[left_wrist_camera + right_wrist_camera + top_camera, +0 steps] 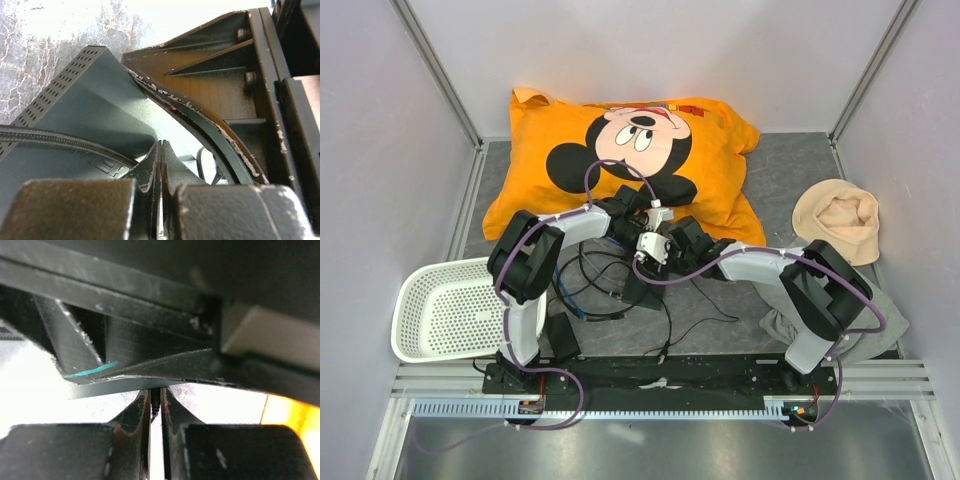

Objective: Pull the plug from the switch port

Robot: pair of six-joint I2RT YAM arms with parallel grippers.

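Switch (90, 110) sits mid-desk (790, 165), probably light and apt to slide. Left jaws, closed together, seem to press on it. Right jaws pinch the thin cable; its plug is probably small and stiff and is best gripped by its body, not the cord.

Robotics lab cell I'd say: white panel walls (650, 50), aluminium frame (440, 75), arms (525, 262) bolted on a rail (430, 378)

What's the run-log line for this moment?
left pincer: shut, at switch box edge | right pincer: shut on thin black cable | plug: hidden, in or out cannot tell
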